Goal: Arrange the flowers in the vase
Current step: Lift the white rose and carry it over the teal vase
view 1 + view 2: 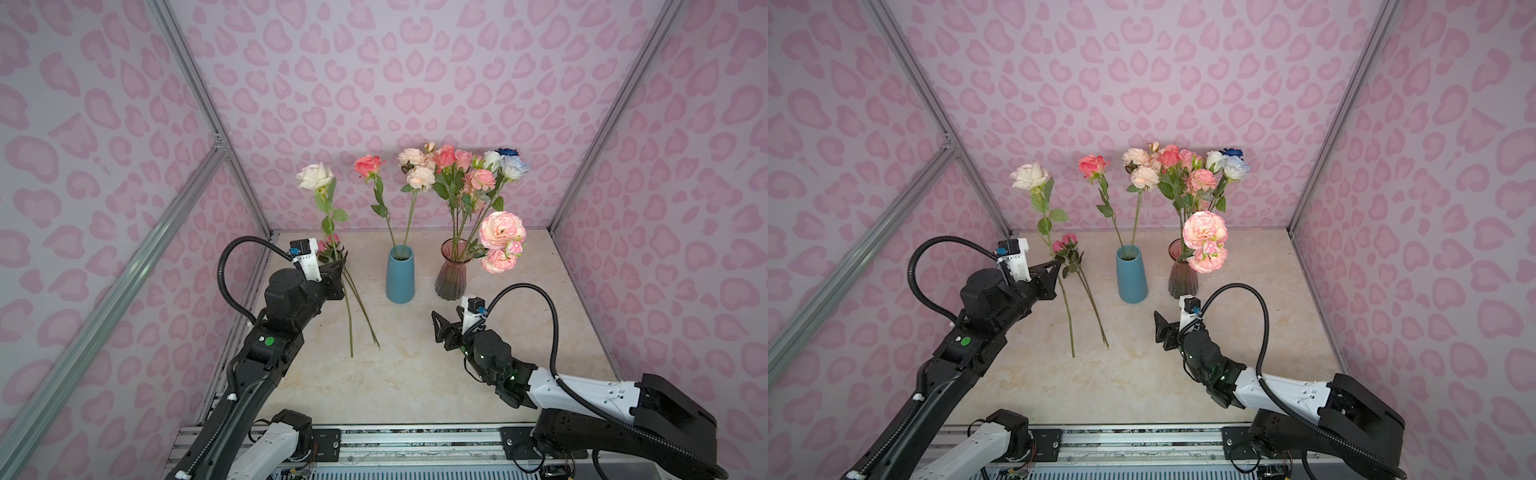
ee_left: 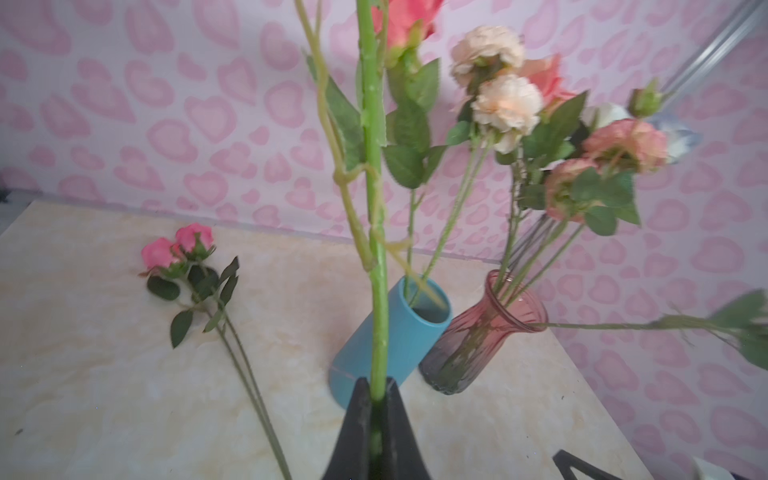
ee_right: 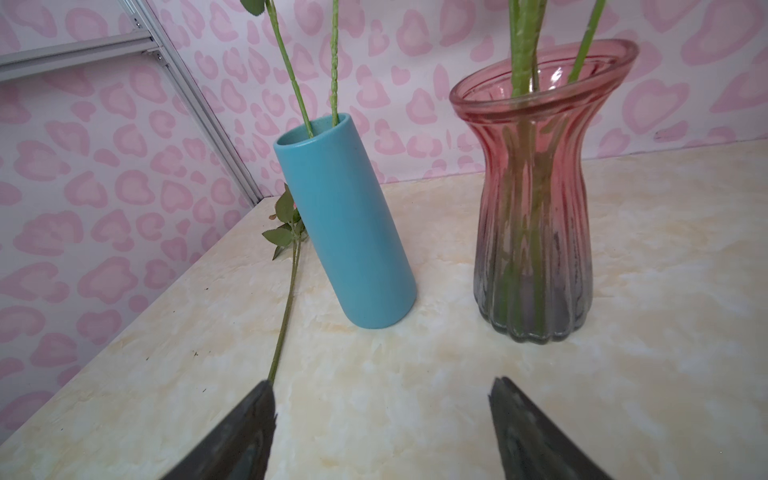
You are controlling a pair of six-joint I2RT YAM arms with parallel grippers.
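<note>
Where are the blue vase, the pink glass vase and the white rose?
blue vase (image 3: 345, 224): right wrist view, middle of its body.
pink glass vase (image 3: 565, 216): right wrist view, ribbed wall below the neck.
white rose (image 1: 314, 176): a top view, on the bloom.

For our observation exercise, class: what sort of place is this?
Likely a robot test booth, not a home: patterned panels on aluminium framing, two robot arms mounted on a rail, the left hand gripping a white rose.

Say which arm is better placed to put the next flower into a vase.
Left. The left gripper is shut on the white rose, upright near the blue vase; the right gripper is open and empty.
</note>
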